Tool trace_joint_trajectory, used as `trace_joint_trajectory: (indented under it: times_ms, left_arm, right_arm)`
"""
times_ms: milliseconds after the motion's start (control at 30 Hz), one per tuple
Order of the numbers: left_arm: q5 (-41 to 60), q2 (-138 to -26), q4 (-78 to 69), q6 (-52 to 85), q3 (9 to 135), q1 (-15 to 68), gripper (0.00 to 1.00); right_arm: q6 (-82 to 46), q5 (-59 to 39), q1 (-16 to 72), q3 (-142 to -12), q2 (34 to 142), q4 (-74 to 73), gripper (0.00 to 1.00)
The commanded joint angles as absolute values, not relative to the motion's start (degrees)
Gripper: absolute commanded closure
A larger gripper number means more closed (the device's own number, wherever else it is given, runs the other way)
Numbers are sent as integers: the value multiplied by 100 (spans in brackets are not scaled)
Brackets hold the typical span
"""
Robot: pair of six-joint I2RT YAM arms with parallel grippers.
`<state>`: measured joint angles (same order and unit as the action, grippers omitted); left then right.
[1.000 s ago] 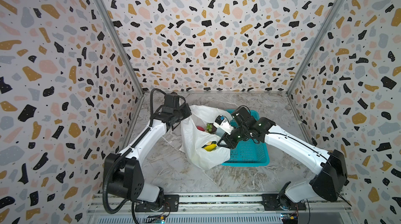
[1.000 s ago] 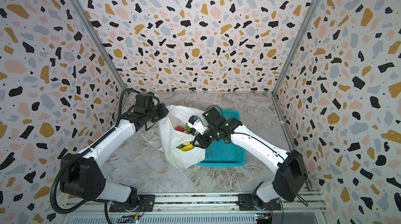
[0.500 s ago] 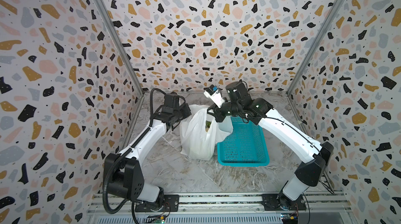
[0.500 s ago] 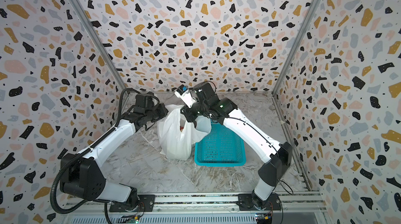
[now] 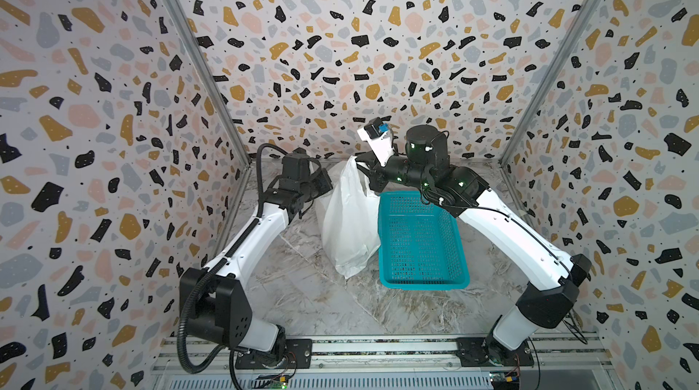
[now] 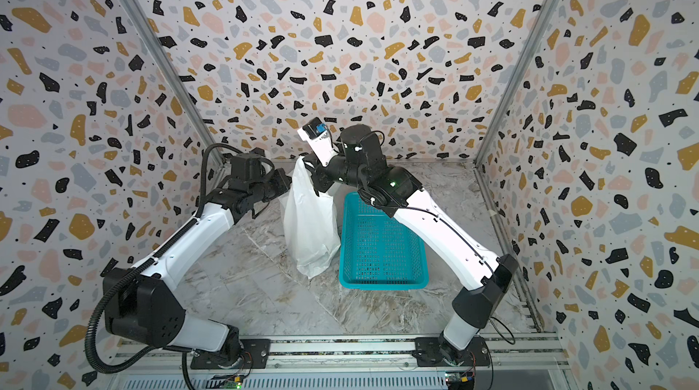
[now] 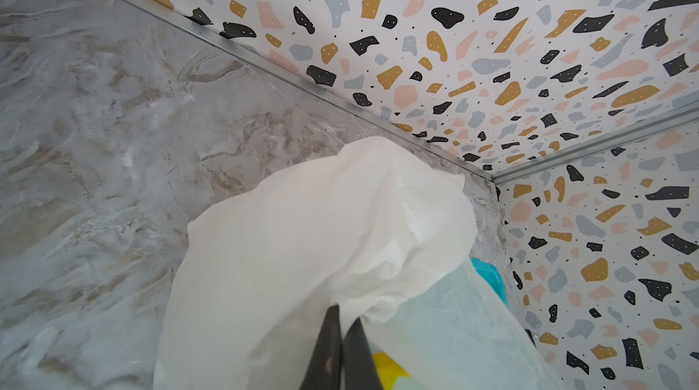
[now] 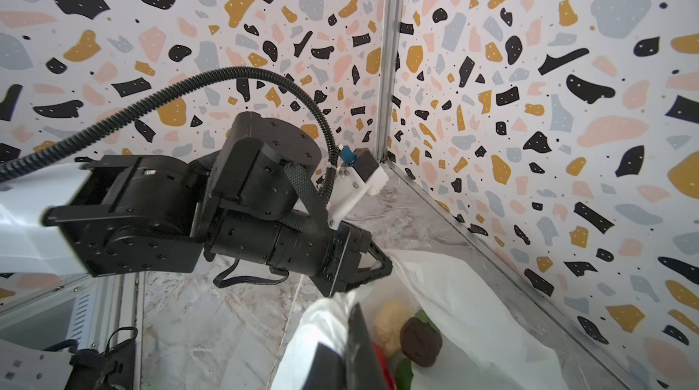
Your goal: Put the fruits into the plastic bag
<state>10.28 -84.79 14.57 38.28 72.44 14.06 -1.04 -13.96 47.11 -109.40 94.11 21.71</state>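
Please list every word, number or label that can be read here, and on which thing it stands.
None can be read.
The thin white plastic bag and the teal perforated plastic basket carry no print.
A tiny pale sticker on the left arm's black wrist housing is too small to read.

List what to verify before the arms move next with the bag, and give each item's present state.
1. Left end effector shut on the plastic bag rim: ok.
2. Right end effector shut on the bag's other side: ok.
3. Maroon ball and cream lump inside the bag: ok.
4. Teal basket holds no fruit: ok.
5. Bag bottom off the table: cannot tell.
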Motion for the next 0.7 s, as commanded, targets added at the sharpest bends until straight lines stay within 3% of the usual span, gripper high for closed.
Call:
trace_joint_trajectory:
  times_ms: [0, 333, 667]
  left_arm:
    - [1117, -8732, 900, 3866, 7685, 1362, 100]
    - [1389, -9132, 494, 3592, 9077, 1371, 100]
    - [1379, -8925, 270, 3630, 7964, 1553, 100]
  right_arm:
    - [-218, -815, 4580, -10931, 9247, 1959, 100]
    - [-286, -382, 3990, -11531, 9367, 1832, 100]
    - [-307, -428, 3908, -10392, 8961, 1427, 100]
